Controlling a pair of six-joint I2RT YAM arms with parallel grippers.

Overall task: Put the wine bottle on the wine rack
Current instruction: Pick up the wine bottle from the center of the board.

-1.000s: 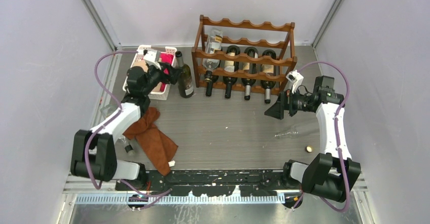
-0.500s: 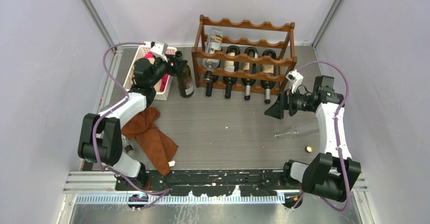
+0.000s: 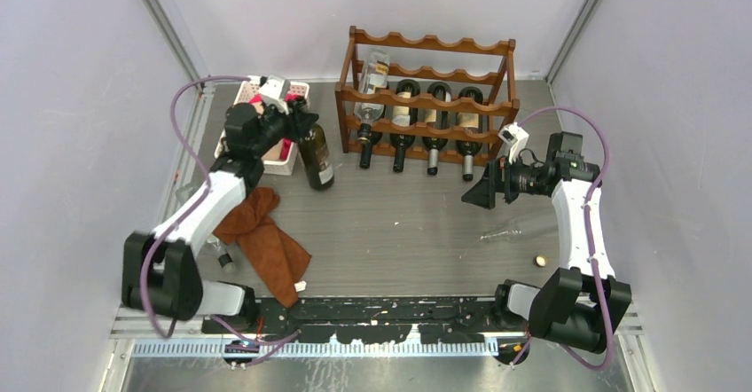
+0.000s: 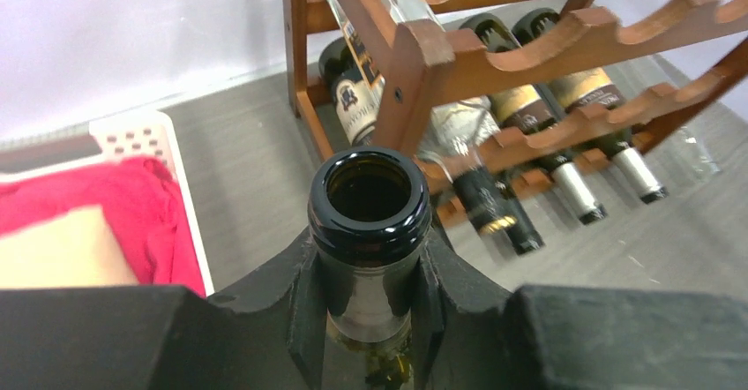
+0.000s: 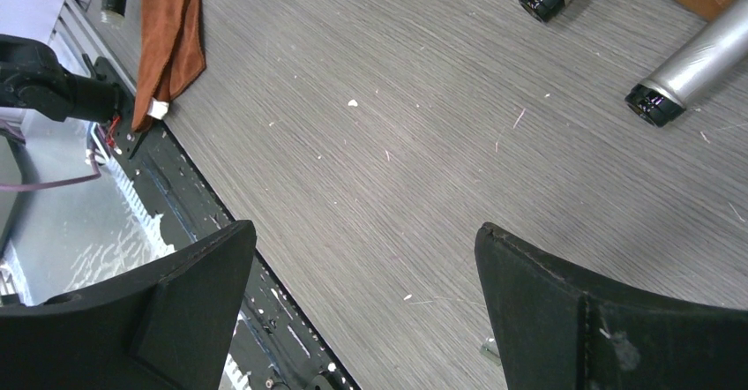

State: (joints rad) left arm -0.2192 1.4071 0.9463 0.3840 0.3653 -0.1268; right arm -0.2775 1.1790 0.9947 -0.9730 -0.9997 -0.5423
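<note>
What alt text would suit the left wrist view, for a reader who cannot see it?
The left gripper is shut on the neck of a dark wine bottle, whose open mouth faces the camera. Behind it stands the wooden wine rack with bottles lying in it; at left, a white basket holds a red cloth.

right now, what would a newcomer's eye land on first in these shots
The dark red-brown wine rack at the back, bottles lying in it, stands out first. Just left of it, the left gripper is clamped on the neck of an open dark wine bottle beside the white basket. The right gripper hangs open over the grey tabletop.
</note>
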